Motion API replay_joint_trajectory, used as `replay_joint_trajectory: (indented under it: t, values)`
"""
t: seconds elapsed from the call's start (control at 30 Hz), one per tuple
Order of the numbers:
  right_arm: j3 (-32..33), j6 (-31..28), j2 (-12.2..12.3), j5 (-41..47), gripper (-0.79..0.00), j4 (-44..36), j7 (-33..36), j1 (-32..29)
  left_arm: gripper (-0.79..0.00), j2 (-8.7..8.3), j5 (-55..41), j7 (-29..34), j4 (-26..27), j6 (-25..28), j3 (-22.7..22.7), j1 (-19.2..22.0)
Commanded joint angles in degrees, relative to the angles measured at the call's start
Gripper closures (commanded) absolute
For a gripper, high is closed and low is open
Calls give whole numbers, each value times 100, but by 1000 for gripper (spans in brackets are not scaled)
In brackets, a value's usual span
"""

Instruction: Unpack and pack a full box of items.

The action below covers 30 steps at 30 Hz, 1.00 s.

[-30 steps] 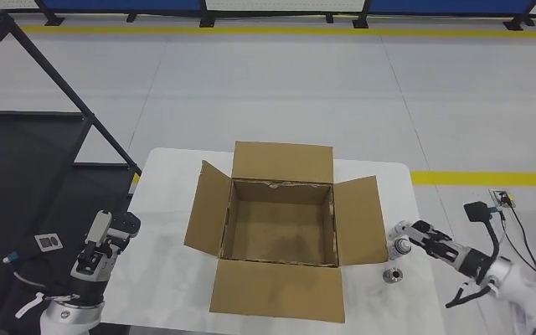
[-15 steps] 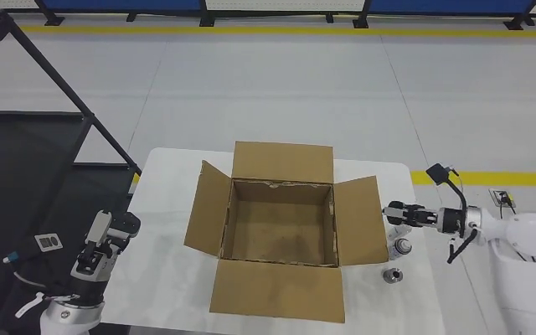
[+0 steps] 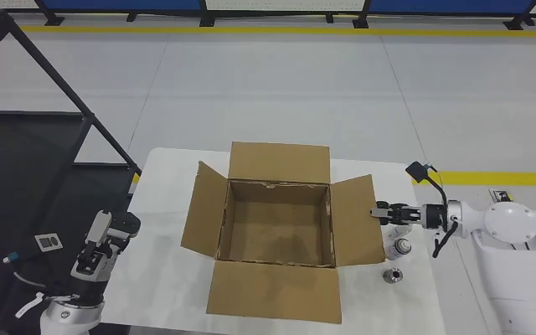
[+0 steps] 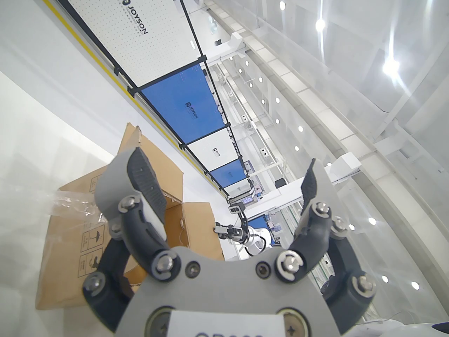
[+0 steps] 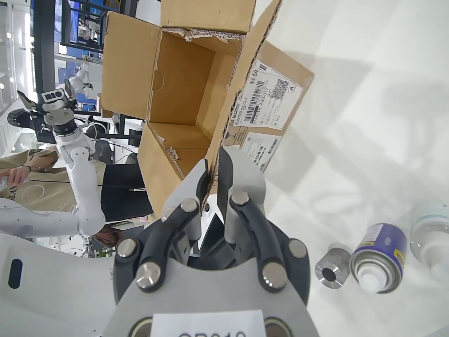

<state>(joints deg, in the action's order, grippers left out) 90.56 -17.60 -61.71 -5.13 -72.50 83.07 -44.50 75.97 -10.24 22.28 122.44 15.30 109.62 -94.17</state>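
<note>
Box flap (image 5: 242, 82) — edge-on — sits pinched between right gripper's (image 5: 214, 170) fingers (image 5: 245, 177).

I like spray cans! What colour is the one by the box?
The spray can is dark blue with white nozzle; right wrist view.

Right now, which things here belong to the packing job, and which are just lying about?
Job: cardboard box; its flap, clamped in the right claw; spray can; clear bottle; metal fitting.
Lying about: black frame beside the table; yellow floor line.
</note>
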Motion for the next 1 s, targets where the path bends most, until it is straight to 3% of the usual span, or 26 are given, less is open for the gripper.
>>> replay_joint_trajectory:
  t: [0.0,0.13,0.17,0.2,0.23,0.3,0.47,0.77,0.97]
  values:
    - [-86,45,8,12,-28,-27,-70,-7,-785,0,0,0,0,0,0,0]
    - [-255,122,16,45,-46,-170,-282,-82,-785,0,0,0,0,0,0,0]
    - [-292,143,18,55,-68,-213,-340,-111,-785,0,0,0,0,0,0,0]
    - [-325,159,21,68,-148,-256,-389,-141,-785,0,0,0,0,0,0,0]
    - [-334,180,30,45,-308,-288,-451,-162,-785,0,0,0,0,0,0,0]
    - [-316,183,50,-16,-785,-407,-640,-257,-785,0,0,0,0,0,0,0]
    - [327,4,183,-293,-785,-1299,-1239,-1120,-785,0,0,0,0,0,0,0]
    - [1764,-549,332,-1678,-785,-3395,-2272,-3545,-785,0,0,0,0,0,0,0]
    - [1808,-479,330,-1848,-785,-3507,-2379,-3689,-785,0,0,0,0,0,0,0]
